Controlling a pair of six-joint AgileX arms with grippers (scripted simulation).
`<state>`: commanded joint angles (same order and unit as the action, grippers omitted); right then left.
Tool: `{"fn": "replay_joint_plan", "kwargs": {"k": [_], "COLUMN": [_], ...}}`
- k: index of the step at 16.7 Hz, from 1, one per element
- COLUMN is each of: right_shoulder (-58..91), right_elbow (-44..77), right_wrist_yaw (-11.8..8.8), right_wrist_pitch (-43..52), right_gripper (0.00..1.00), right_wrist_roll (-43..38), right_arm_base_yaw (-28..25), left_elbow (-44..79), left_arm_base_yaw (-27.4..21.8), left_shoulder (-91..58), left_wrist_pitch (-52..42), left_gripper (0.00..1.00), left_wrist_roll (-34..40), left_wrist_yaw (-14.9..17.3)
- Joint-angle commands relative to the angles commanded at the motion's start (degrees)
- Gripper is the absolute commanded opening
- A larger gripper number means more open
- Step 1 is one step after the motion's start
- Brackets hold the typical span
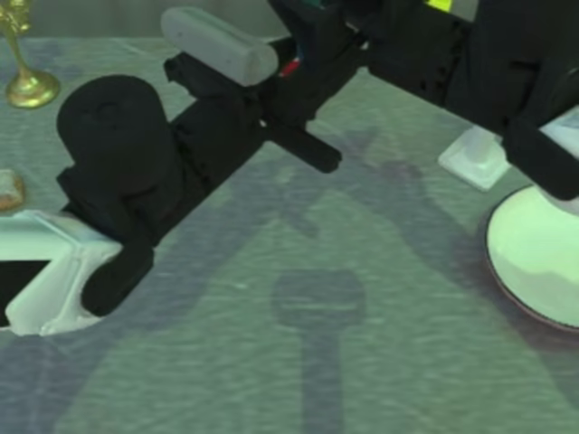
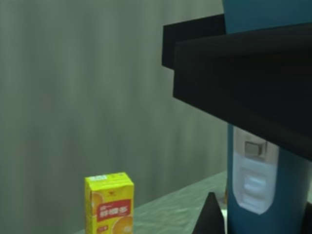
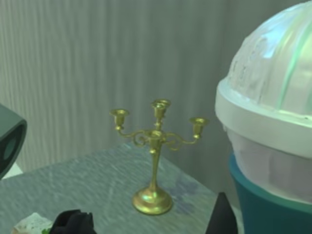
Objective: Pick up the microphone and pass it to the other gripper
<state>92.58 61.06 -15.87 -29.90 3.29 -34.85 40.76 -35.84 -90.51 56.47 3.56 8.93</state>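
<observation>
Carton (image 2: pixel 109 203), yellow with orange-slice print, red label, writing unreadable

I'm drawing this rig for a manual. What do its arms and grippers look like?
Both arms are bulky and matte black and white, built of blocky segments. The left arm carries a pale grey cylinder near its wrist and a rounded black drum housing. The right arm looks alike. Each gripper ends in black pointed wedge fingers. No cables or markings show.
</observation>
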Motion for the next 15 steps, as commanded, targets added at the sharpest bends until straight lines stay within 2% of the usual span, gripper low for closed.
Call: {"fn": "replay_joint_plan", "kwargs": {"k": [2, 3, 11, 15], "right_shoulder": [0.0, 0.0, 0.0, 0.0], "right_elbow": [0.0, 0.0, 0.0, 0.0], "right_wrist_yaw": [0.0, 0.0, 0.0, 0.0], "right_wrist_pitch": [0.0, 0.0, 0.0, 0.0], "right_gripper": [0.02, 0.00, 0.00, 0.00], "right_wrist_roll": [0.0, 0.0, 0.0, 0.0], "right_arm_base_yaw": [0.0, 0.0, 0.0, 0.0], "left_elbow": [0.0, 0.0, 0.0, 0.0], "left_arm_base_yaw": [0.0, 0.0, 0.0, 0.0], "left_shoulder": [0.0, 0.0, 0.0, 0.0], "left_wrist_pitch": [0.0, 0.0, 0.0, 0.0], "left_gripper": [0.00, 0.00, 0.00, 0.30], "left_wrist_roll": [0.0, 0.0, 0.0, 0.0], "left_wrist_yaw": [0.0, 0.0, 0.0, 0.0]}}
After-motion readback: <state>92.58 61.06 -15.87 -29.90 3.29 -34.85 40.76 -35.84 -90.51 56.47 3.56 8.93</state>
